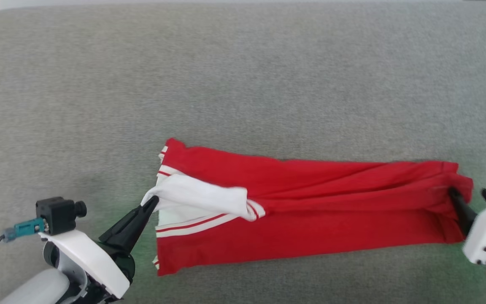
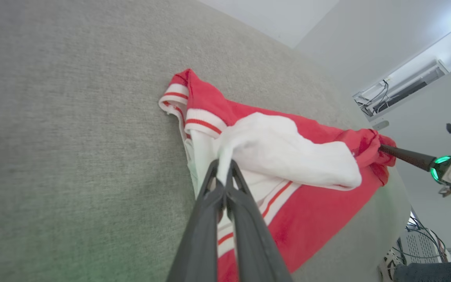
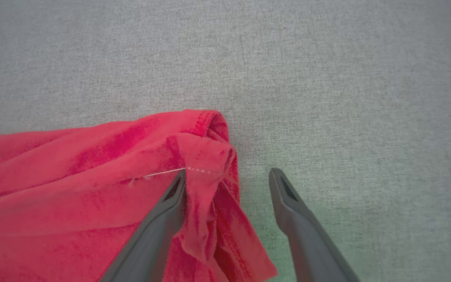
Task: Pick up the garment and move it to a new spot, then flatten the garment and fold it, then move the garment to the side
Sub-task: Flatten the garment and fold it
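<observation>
Left hand (image 1: 152, 202), lowest in the head view, is pinched tight on the white sleeve (image 1: 201, 195) of the garment (image 1: 310, 228). It lies on the grey counter (image 1: 243, 76), long axis running left to right, sleeve end left, hem (image 1: 458, 179) right. Soft, light and limp, it should drag and bunch, so seams or corners look the surest holds. Right hand (image 3: 228, 173) stands wide, one finger touching the hem.

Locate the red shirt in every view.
Head view: shirt, lower centre, stretching to the right.
Left wrist view: shirt, centre, running toward the right.
Right wrist view: shirt, lower left.
Shared landmark: right gripper at the shirt's red end.
</observation>
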You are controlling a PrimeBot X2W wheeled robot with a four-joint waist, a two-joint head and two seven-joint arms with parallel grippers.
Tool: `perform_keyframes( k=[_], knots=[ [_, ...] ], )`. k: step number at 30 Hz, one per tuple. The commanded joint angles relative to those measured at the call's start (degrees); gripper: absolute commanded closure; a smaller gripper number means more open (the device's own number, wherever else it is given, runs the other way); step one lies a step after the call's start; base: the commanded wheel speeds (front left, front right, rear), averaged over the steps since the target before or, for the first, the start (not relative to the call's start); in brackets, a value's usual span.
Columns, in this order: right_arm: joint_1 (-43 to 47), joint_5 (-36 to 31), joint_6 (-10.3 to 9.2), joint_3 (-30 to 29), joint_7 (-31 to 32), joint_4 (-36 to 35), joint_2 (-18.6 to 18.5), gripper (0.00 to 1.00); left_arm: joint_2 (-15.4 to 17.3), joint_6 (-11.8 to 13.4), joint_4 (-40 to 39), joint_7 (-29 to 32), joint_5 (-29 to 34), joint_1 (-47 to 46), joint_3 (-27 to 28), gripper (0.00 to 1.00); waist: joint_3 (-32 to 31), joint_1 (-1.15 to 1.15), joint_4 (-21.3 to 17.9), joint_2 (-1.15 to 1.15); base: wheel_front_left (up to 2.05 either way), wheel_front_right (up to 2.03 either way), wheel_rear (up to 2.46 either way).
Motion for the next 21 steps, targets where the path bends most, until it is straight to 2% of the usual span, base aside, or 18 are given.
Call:
perform_keyframes(
  k=[1,6,12,21],
  knots=[
    [1.29,0.49,-0.05,-1.22,0.90,-0.96,-0.21,0.00,-0.87,0.16,-0.01,-0.27,1.08,2.25,2.23,0.00,-0.97,0.00,1.18,0.00,0.00,0.00,0.00],
    [2.77,2.41,-0.05,-4.46,3.61,-0.21,-0.36,0.00,-4.38,0.16,-0.22,-0.26,3.32,6.90,7.53,0.00,-2.64,0.00,3.45,0.00,0.00,0.00,0.00],
    [1.33,3.51,-0.05,-5.71,4.72,3.17,-0.06,0.00,-7.68,0.16,0.77,-0.27,7.91,9.48,12.29,0.00,-3.48,0.00,5.23,0.00,0.00,0.00,0.00],
    [-0.28,4.49,-0.05,-7.19,8.76,9.48,-0.96,0.00,-16.56,0.16,1.20,-0.26,28.84,14.68,31.88,0.00,-4.85,0.00,7.98,0.00,0.00,0.00,0.00]
  ],
)
